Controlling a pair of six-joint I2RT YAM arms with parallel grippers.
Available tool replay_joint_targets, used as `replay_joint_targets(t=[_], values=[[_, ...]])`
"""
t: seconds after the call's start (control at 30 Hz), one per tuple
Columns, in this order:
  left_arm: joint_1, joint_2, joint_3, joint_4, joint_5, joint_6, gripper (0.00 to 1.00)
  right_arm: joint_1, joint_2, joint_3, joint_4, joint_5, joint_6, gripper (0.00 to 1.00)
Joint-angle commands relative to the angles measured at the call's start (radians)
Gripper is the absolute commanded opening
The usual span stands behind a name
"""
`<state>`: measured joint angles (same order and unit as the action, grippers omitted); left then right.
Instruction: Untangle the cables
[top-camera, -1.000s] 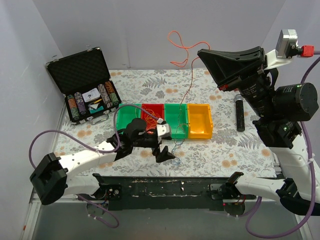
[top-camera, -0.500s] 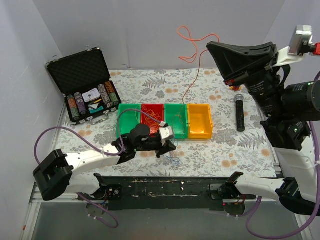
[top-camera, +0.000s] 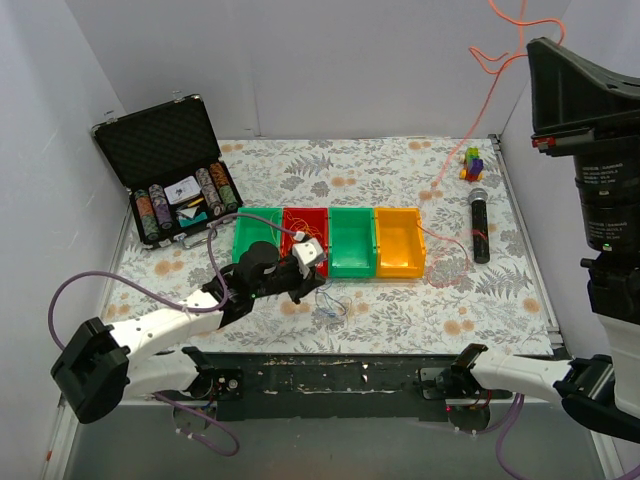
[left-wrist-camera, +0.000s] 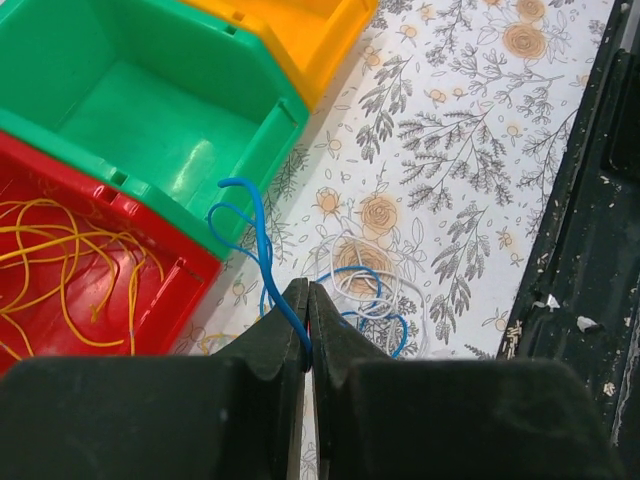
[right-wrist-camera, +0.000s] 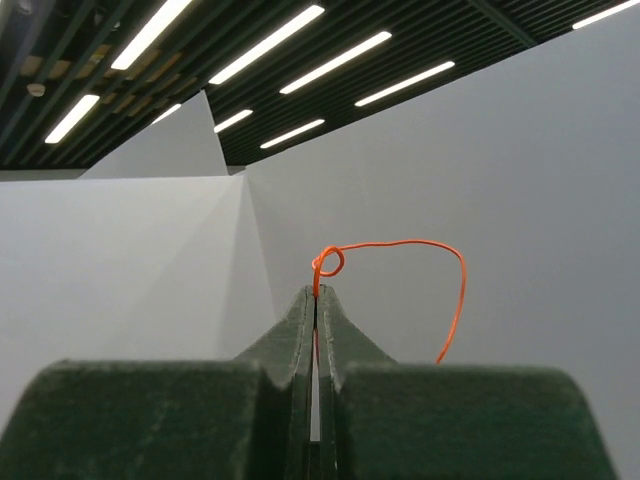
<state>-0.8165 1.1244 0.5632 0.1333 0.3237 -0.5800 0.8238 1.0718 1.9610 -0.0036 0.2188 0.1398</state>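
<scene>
The right arm has swung up and out to the right edge of the frame since half a second ago, carrying the orange cable (top-camera: 468, 130) with it. The strand now runs from the top right corner down to the floral tablecloth (top-camera: 400, 160) beside the orange bin (top-camera: 398, 240). The left gripper (left-wrist-camera: 308, 290) has drawn back leftward and lies low in front of the red bin (top-camera: 298, 222).

At far left stands an open poker chip case (top-camera: 165, 170). At centre, the left gripper is clamped on a blue cable (left-wrist-camera: 262, 255), which curls up beside the green bin (left-wrist-camera: 150, 110). Loose blue and white loops (left-wrist-camera: 365, 285) lie on the cloth just beyond. Yellow cables (left-wrist-camera: 60, 240) sit in the red bin. At right lies a microphone (top-camera: 479, 225). The right gripper (right-wrist-camera: 316, 292), pinched tight on the orange cable, points toward ceiling lights.
</scene>
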Motion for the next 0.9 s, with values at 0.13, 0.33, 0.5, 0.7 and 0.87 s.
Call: replay_joint_targets(t=[0.13,0.33,0.5,0.7,0.87], values=[[0.017,-0.098,0.064,-0.121,0.126,0.002,0.00,-0.003,-0.003,-0.048,-0.016,0.125,-0.080,0.01],[0.019,-0.117,0.256,-0.270,0.236,0.071,0.00,-0.003,0.025,-0.232,0.036,0.181,-0.135,0.01],[0.022,-0.130,0.386,-0.363,0.245,0.158,0.00,-0.011,0.076,-0.301,0.070,0.177,-0.135,0.01],[0.048,-0.161,0.461,-0.414,0.235,0.206,0.00,-0.080,0.138,-0.362,0.091,0.097,-0.050,0.01],[0.065,-0.186,0.486,-0.429,0.241,0.203,0.00,-0.156,0.181,-0.433,0.126,0.010,0.033,0.01]])
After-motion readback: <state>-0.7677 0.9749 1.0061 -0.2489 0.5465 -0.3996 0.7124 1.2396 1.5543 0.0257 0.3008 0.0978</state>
